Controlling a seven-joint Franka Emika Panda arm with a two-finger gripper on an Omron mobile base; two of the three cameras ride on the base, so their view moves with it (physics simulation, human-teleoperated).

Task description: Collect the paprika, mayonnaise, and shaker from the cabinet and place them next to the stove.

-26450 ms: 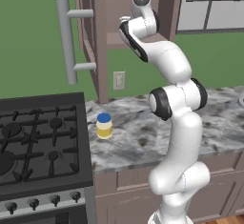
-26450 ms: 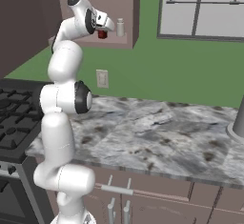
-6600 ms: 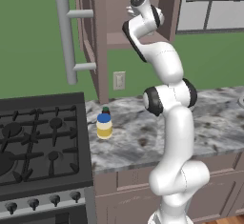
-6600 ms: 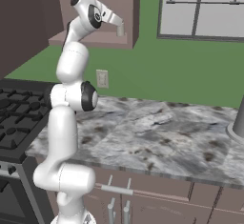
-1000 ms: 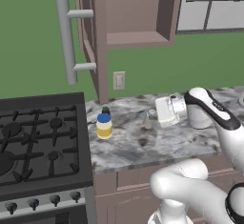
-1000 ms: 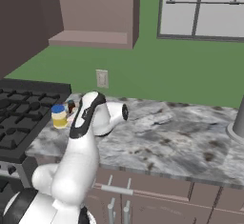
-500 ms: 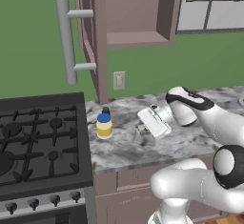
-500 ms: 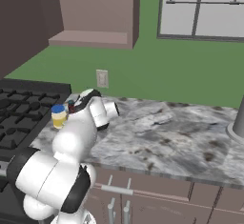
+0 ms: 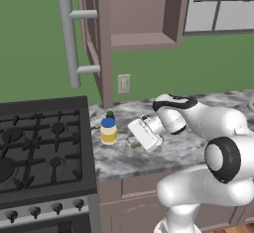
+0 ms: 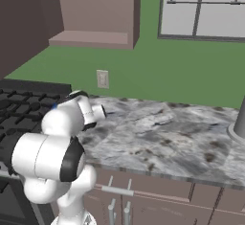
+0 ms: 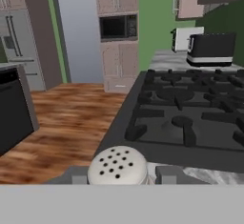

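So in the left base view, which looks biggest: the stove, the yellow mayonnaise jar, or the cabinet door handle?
1. The stove, by far.
2. The cabinet door handle.
3. The mayonnaise, smallest.

A marbled bench [image 9: 124,160] runs across the lower frame; a wall outlet [image 9: 123,84] sits mid-frame; a window shows upper right.

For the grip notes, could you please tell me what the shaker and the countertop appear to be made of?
The shaker: apparently matte whitish plastic or ceramic, judging by its domed cap with dark holes and no glare. The countertop: looks like polished stone, grey-white marbled veining.
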